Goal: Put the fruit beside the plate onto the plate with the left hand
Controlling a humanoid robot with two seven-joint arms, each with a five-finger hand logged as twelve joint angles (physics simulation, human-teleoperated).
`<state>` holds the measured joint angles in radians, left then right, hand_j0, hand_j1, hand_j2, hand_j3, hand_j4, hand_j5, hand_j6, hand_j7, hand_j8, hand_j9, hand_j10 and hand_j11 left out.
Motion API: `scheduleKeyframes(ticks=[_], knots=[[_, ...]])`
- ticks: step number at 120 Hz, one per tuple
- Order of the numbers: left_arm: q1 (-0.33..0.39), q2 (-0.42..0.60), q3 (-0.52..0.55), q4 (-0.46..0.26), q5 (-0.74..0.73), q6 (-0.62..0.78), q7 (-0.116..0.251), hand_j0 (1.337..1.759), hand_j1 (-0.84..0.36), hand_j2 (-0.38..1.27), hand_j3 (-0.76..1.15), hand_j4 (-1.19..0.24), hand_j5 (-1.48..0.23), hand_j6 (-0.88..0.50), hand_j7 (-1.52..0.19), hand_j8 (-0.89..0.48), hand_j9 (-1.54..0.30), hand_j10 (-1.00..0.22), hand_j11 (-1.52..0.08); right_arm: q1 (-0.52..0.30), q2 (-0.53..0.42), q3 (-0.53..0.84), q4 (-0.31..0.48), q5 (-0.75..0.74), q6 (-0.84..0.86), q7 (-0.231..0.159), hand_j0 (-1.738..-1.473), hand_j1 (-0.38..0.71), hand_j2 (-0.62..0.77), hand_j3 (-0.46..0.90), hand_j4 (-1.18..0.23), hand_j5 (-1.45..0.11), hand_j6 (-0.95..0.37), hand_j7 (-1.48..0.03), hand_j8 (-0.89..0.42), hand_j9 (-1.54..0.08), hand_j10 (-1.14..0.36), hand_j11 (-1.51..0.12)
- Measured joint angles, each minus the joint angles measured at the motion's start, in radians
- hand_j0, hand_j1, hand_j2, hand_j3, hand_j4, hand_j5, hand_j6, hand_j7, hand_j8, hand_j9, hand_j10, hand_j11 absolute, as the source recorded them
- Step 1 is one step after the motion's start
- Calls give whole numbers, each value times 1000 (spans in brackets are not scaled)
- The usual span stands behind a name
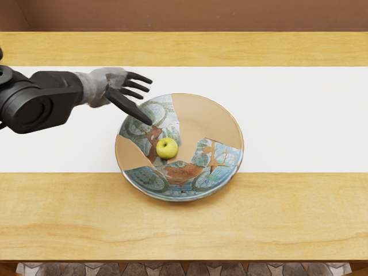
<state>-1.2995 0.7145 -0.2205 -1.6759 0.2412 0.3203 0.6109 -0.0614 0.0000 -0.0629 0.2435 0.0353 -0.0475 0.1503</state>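
Observation:
A small yellow apple lies inside the patterned plate, a little left of its middle. The plate is tan with blue-green and brown patches and sits on a white runner. My left hand hovers over the plate's upper left rim, its dark fingers spread and holding nothing. The thumb points down toward the rim. The hand is apart from the apple, up and to the left of it.
The white runner crosses the wooden table from side to side. The left forearm enters from the left edge. A brown wall lies beyond the table's far edge.

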Motion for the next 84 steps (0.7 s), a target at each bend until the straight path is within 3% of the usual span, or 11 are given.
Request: scheduleKeyframes(ticks=[11, 20, 31, 35, 50, 57, 84], knots=[[280, 45, -248, -15, 15, -224, 0, 1658, 55, 50, 0, -246, -320, -246, -320, -246, -320, -246, -320, 0, 0, 0, 0, 0, 0, 0, -1658, -303, -8, 0, -38, -50, -38, -50, -38, -50, -38, -50], [456, 110, -439, -20, 22, -411, 0, 1658, 56, 50, 0, -246, -319, -245, -319, -245, -319, -246, -319, 0, 0, 0, 2, 0, 1, 0, -1658, -303, -8, 0, -38, -50, -38, -50, -38, -50, -38, -50], [730, 115, -702, -23, 25, -636, 0, 1658, 56, 50, 0, -245, -319, -245, -318, -245, -318, -245, -318, 0, 0, 0, 4, 0, 1, 0, -1658, -303, -8, 0, -38, -50, -38, -50, -38, -50, -38, -50], [797, 114, -792, -23, 26, -710, 0, 1658, 56, 50, 0, -245, -318, -245, -318, -245, -318, -245, -318, 0, 0, 0, 5, 0, 1, 0, -1658, -303, -8, 0, -38, -50, -38, -50, -38, -50, -38, -50], [931, 108, -1033, -21, 22, -865, 0, 1658, 57, 50, 0, -245, -318, -245, -318, -245, -318, -245, -318, 1, 0, 0, 1, -1, 0, 0, -1658, -303, -8, 0, -38, -50, -38, -50, -38, -50, -38, -50], [960, 103, -1102, -19, 12, -893, 0, 1658, 57, 50, 0, -245, -318, -245, -318, -245, -318, -245, -318, 1, 0, 0, 0, -1, 0, 0, -1658, -303, -8, 0, -38, -50, -38, -50, -38, -50, -38, -50], [974, 100, -1189, -8, -8, -927, 0, 1658, 56, 50, 0, -245, -318, -245, -318, -245, -318, -245, -318, 0, 0, 1, -1, -2, 0, 0, -1658, -303, -8, 0, -38, -50, -38, -50, -38, -50, -38, -50]])
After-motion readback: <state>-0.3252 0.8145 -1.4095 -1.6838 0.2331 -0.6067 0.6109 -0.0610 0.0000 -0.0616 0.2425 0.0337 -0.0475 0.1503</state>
